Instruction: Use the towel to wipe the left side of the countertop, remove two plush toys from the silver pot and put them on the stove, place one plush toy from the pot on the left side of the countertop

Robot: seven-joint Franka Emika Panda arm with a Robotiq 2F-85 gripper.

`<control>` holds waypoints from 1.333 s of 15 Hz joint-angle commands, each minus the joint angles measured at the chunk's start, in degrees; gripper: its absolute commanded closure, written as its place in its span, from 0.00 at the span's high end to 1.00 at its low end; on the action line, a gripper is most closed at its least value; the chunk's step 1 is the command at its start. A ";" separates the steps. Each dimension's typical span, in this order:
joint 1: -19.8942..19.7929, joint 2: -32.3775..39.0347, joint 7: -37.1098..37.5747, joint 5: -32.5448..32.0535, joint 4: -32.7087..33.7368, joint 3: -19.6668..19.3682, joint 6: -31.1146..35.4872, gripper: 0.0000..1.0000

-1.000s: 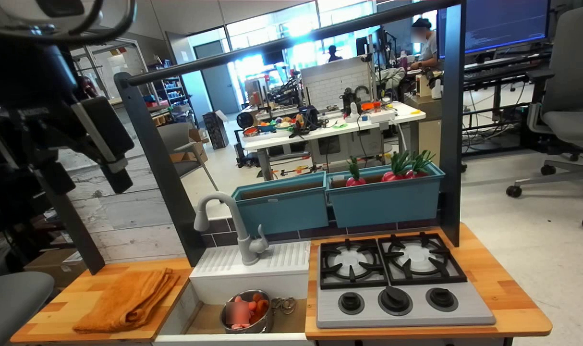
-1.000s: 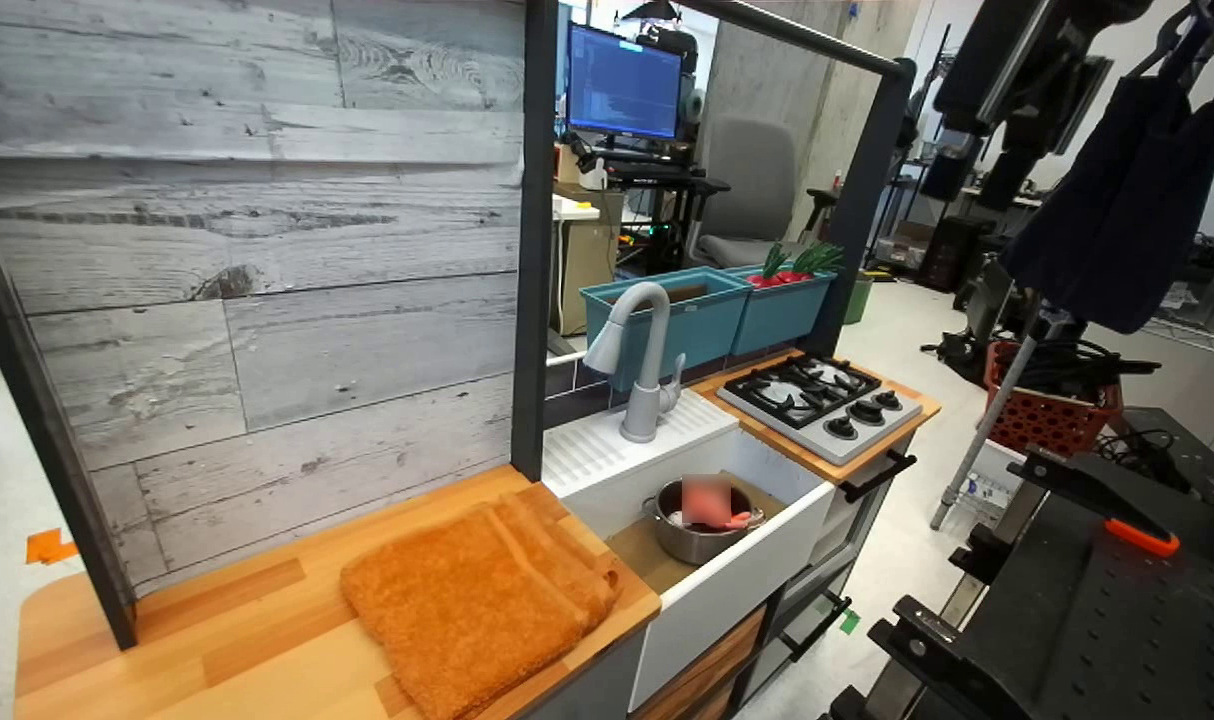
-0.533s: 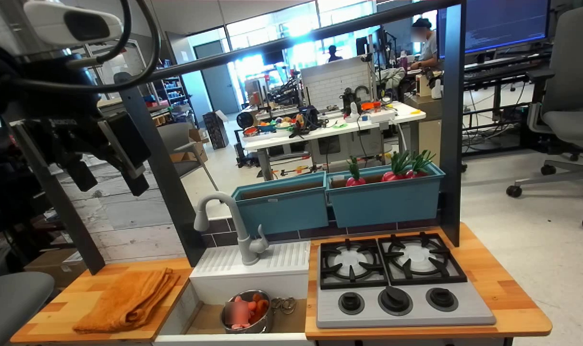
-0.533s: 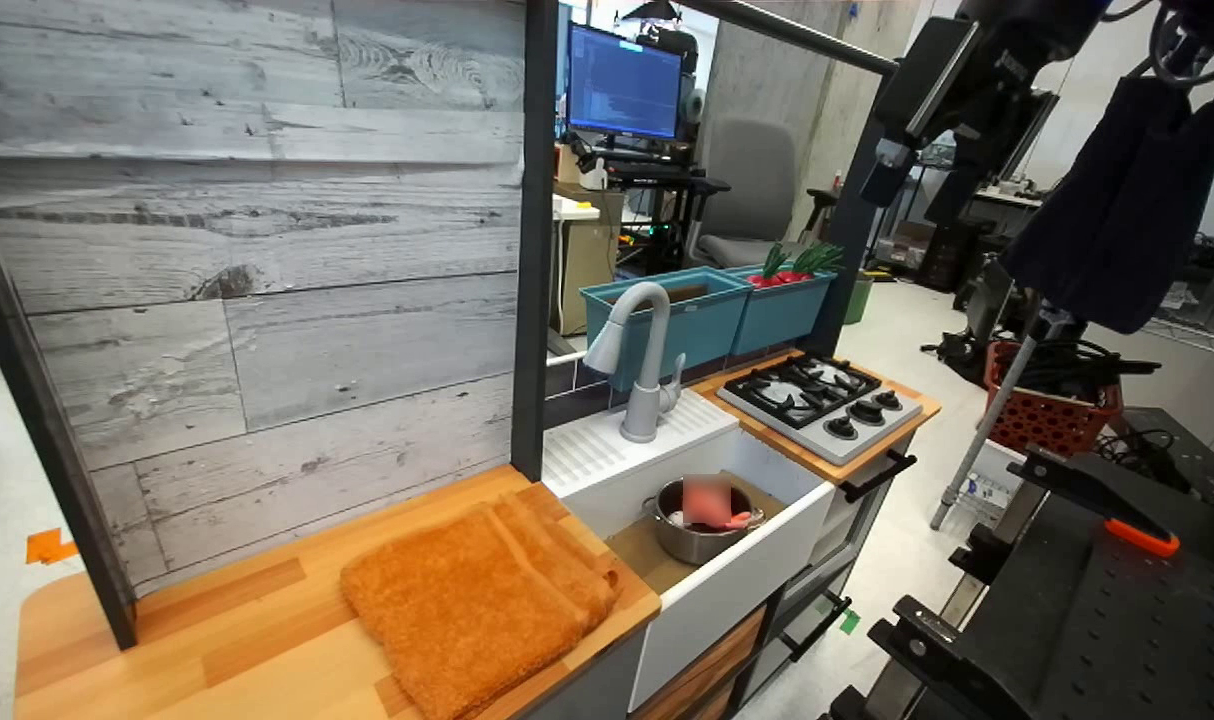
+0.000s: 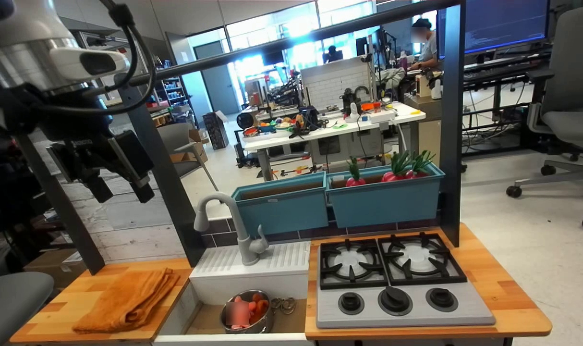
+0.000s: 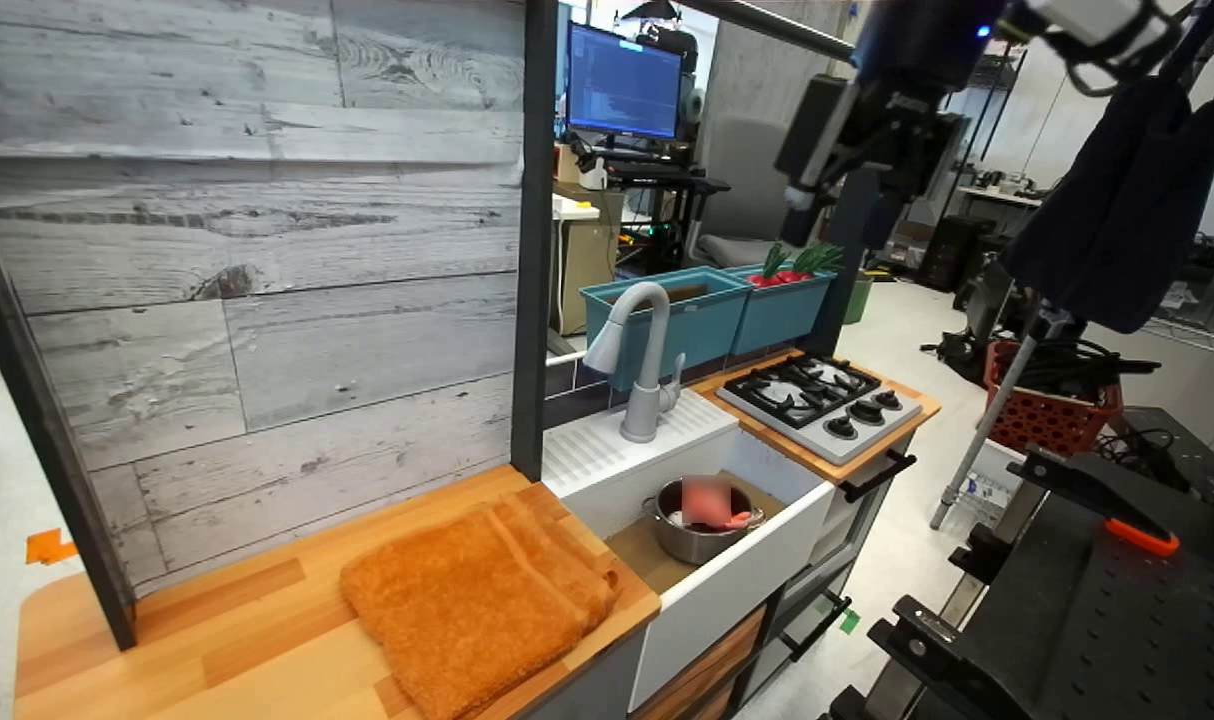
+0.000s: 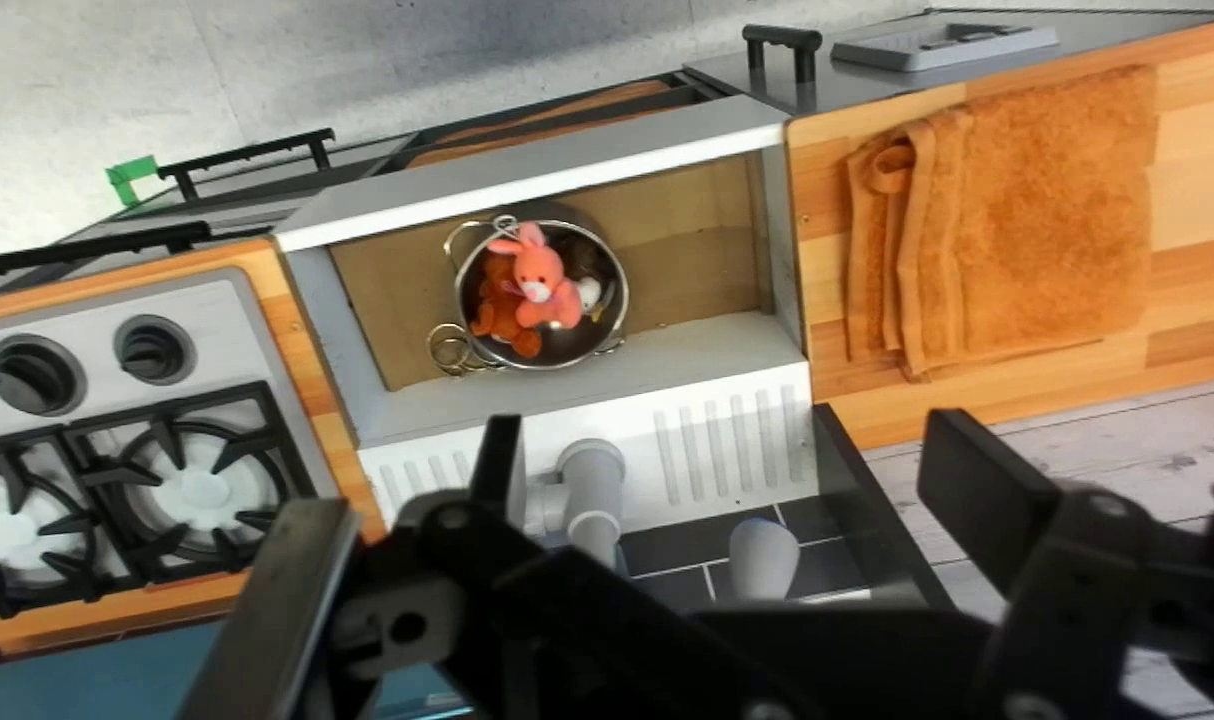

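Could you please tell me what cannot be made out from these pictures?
Small dark brown plush toy: partly hidden by the coral-pink plush rabbit in the wrist view; full shape unclear.
Part of the rabbit: smeared by a blurred patch in both exterior views.
Light wooden countertop beneath the folded orange cloth towel: covered in every view.
Faint lines on the blue monitor screen: too small in an exterior view.

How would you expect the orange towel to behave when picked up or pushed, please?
The towel would probably sag and perhaps unfold, since its folded layers look soft. Its fuzzy surface suggests little slipping. Lying low and broad on the countertop, it seems unlikely to roll.
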 commanded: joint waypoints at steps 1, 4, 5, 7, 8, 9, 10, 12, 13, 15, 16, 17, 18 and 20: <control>3.37 12.01 3.34 4.62 12.78 2.96 -3.67 1.00; 7.71 22.24 9.68 2.97 21.21 2.49 -4.82 1.00; 9.47 25.81 12.17 1.97 23.77 1.48 -4.43 1.00; 13.51 32.81 16.32 -1.06 28.23 -1.45 -2.76 1.00; 14.95 36.37 17.18 -1.88 30.83 -2.41 -2.40 1.00; 15.47 38.20 16.85 -1.67 32.08 -2.54 -2.00 1.00; 15.34 39.29 15.84 -0.69 32.90 -2.10 -2.08 1.00; 15.29 37.98 14.99 0.46 30.23 -1.84 -1.75 1.00; 15.47 39.26 14.98 0.48 31.38 -1.90 -1.74 1.00; 15.46 39.80 14.98 0.48 32.37 -2.03 -1.75 1.00; 15.10 39.44 15.38 0.75 31.60 -2.39 -0.72 1.00; 14.78 39.97 15.45 1.27 31.68 -2.30 -0.30 1.00; 14.74 40.97 15.56 1.57 32.35 -2.25 -1.23 1.00; 15.81 43.99 16.03 1.01 34.46 -2.52 -1.52 1.00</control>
